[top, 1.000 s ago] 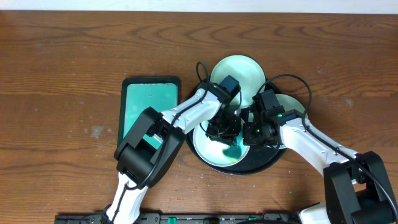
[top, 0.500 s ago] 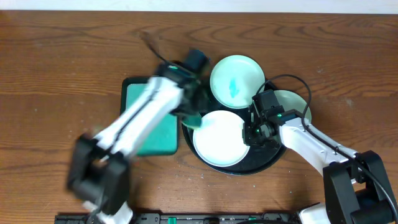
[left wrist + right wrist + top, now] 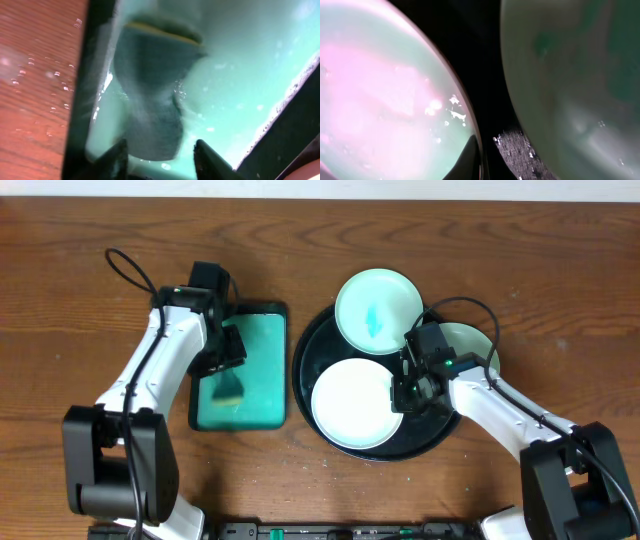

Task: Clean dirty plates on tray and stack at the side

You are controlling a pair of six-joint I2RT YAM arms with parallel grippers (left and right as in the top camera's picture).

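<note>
Overhead: white plate (image 3: 345,405) just left of right gripper (image 3: 402,394).

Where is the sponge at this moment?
Overhead view: the sponge lies in the rectangular teal tray, left of the round black tray, by the left gripper.

White-shelled left arm (image 3: 158,368) and right arm (image 3: 500,406), black joints, looping black cables.

plates (image 3: 352,405) on tray (image 3: 308,350) | small tray (image 3: 258,360) left of tray | sponge (image 3: 228,388) in small tray
</note>
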